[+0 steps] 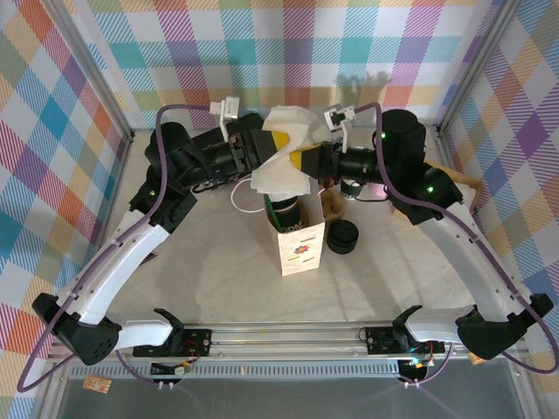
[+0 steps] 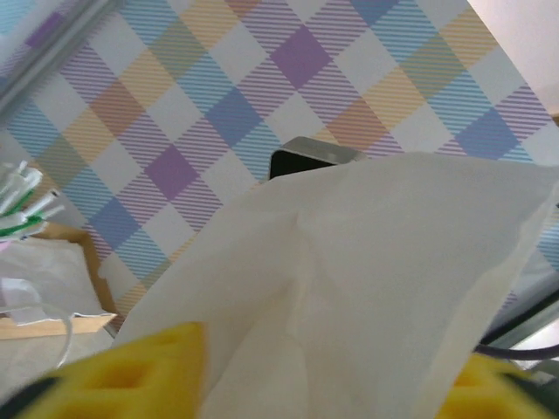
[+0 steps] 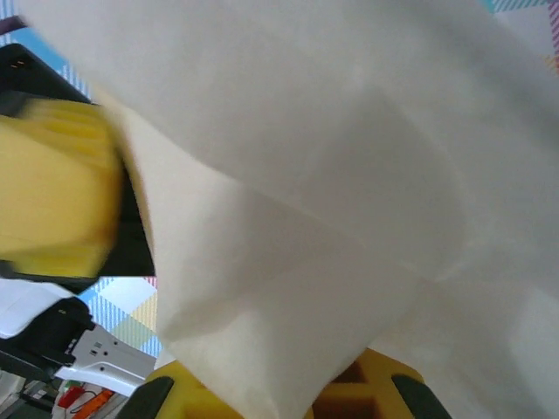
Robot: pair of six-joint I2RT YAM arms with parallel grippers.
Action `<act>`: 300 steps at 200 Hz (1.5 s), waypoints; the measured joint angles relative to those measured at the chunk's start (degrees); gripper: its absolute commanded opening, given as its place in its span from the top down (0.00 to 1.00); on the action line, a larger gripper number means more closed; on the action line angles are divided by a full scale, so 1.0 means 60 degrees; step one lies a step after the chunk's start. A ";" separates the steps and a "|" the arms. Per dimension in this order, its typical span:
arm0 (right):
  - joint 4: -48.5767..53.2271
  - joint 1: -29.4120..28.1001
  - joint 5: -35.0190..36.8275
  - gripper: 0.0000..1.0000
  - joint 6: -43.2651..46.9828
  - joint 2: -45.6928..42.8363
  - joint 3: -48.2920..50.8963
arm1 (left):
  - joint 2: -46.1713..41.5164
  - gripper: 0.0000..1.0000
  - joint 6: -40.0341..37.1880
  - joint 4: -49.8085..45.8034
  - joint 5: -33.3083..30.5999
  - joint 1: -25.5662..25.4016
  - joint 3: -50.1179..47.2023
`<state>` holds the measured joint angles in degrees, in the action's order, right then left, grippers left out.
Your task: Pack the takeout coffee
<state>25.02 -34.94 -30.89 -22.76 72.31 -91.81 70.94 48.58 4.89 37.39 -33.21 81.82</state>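
- The right gripper [image 1: 307, 160] is found clamped on a thin white paper napkin [image 1: 284, 170]. The yellow jaws of the left gripper [image 1: 278, 140] stand apart around the same sheet.
- It is advised that the napkin be drawn clear of the left jaws, then lowered bunched and straight.
- The takeout coffee [image 1: 281, 211], a dark-topped round cup, is judged to stand inside the upright white printed paper bag [image 1: 302, 247]. It is placed mid-table [image 1: 218, 279], just below both grippers and untouched by them.

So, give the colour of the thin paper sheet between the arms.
Plain cream-white; the thin paper sheet shows best from the top external view.
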 measured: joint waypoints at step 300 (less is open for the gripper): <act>0.3792 -0.2120 0.5366 0.37 0.5351 0.0761 0.1013 | -0.3224 0.16 -0.3005 -0.3548 -0.7555 0.0069 -0.1246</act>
<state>47.77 -47.66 1.30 9.34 76.88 -85.73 51.59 30.55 -16.40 -7.94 -32.80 74.35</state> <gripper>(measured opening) 0.567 0.841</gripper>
